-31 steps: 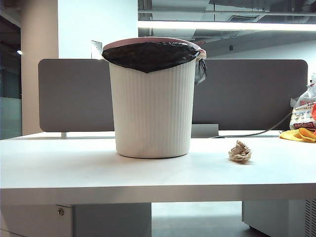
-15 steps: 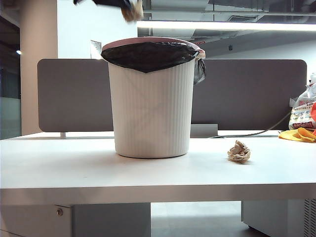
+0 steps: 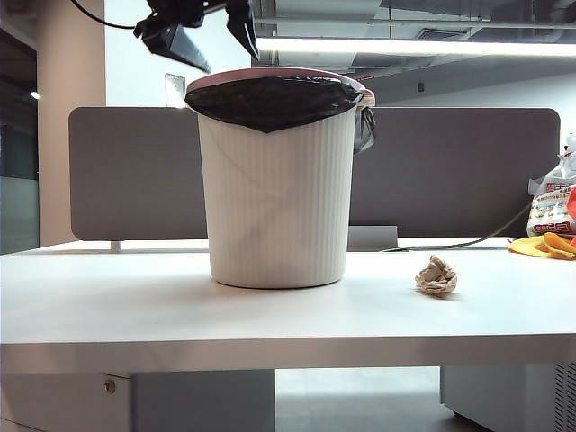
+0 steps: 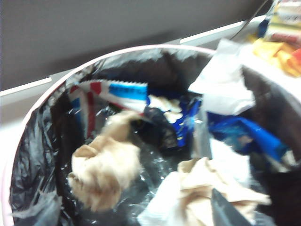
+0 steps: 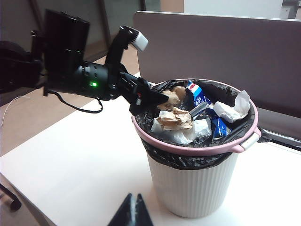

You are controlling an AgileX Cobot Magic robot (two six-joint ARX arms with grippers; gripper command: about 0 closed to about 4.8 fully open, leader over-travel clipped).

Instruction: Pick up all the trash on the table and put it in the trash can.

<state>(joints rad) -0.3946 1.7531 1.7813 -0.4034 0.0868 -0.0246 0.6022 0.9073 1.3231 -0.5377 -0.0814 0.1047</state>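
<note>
Exterior view level at table point(image 3: 270, 315) edge, both wrist views looking down into trash can point(image 5: 197, 188).

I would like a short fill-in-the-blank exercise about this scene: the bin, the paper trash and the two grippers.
1. The left gripper hangs over the trash can with its jaws ____.
2. One paper ball lies on the ____, right of the bin.
3. The bin's liner is ____ in colour.
4. The right gripper has its fingertips ____.

Missing words: open; table; black; together
</note>
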